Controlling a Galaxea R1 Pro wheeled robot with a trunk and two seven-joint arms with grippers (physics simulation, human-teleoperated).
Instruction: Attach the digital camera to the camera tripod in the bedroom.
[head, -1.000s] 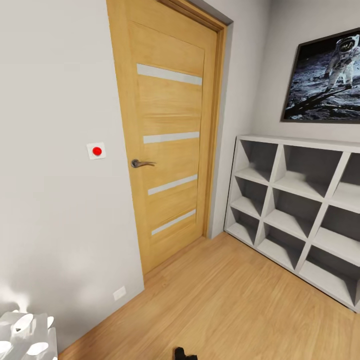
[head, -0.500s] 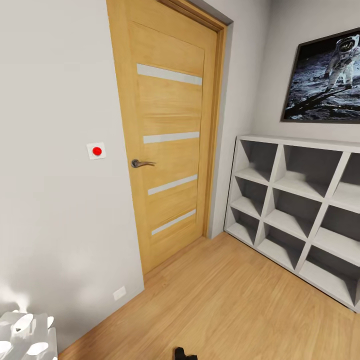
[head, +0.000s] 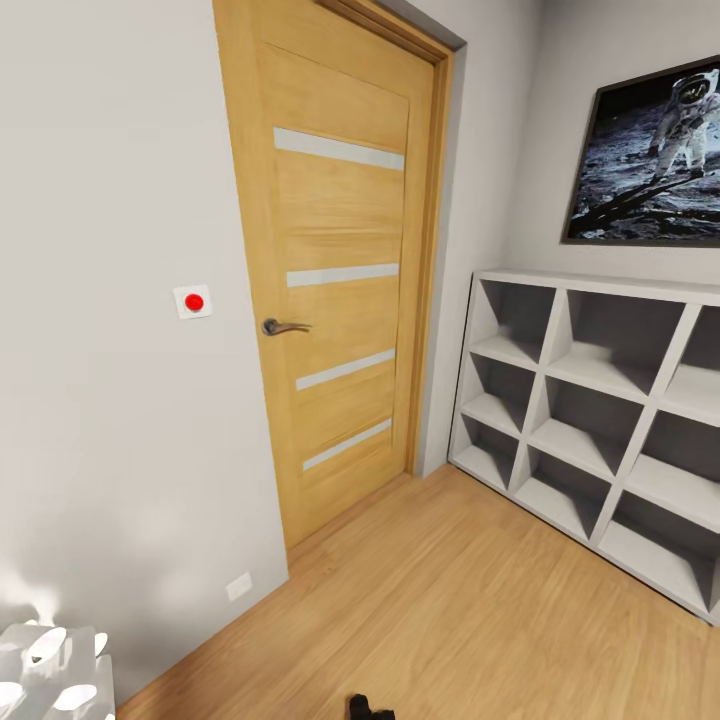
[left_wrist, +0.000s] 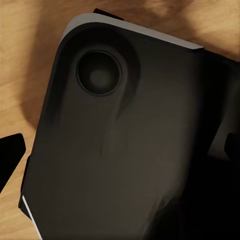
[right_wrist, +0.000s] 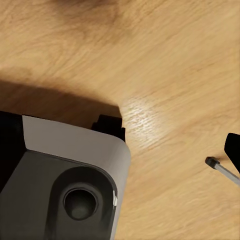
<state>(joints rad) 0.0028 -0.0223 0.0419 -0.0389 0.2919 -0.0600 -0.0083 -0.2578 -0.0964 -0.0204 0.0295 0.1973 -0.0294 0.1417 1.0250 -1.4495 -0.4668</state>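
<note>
— Two walls (head: 110, 430) of light grey meet in front of us in the bedroom, with the wood plank floor (head: 450, 620) spreading below. What do we list next?

— We take the wooden door (head: 335, 270), shut in its frame, with four pale strips across it and a metal handle (head: 284, 326). Right of it stands the grey cubby shelf (head: 600, 430) against the far wall, and above that hangs a framed astronaut picture (head: 650, 155).

— And lower down?

— In the left wrist view we look onto a dark rounded part of the robot's base (left_wrist: 125, 140) with a round recess, over the planks. The right wrist view gives us the same sort of body (right_wrist: 70, 180), grey-edged, with floor (right_wrist: 165, 60) beyond it.

— Smaller things?

— We see a white perforated object (head: 50, 680) at the lower left corner, a white switch with a red button (head: 193, 301) beside the door, a wall socket (head: 238, 586), and a small black shape (head: 368, 708) at the bottom edge that we cannot identify. A thin grey rod (right_wrist: 220, 169) shows at the edge of the right wrist view; we cannot tell what it is.

— The grippers? The camera and tripod?

— We cannot tell how wide either gripper stands or whether it holds anything. We cannot place camera or tripod from these views.
</note>
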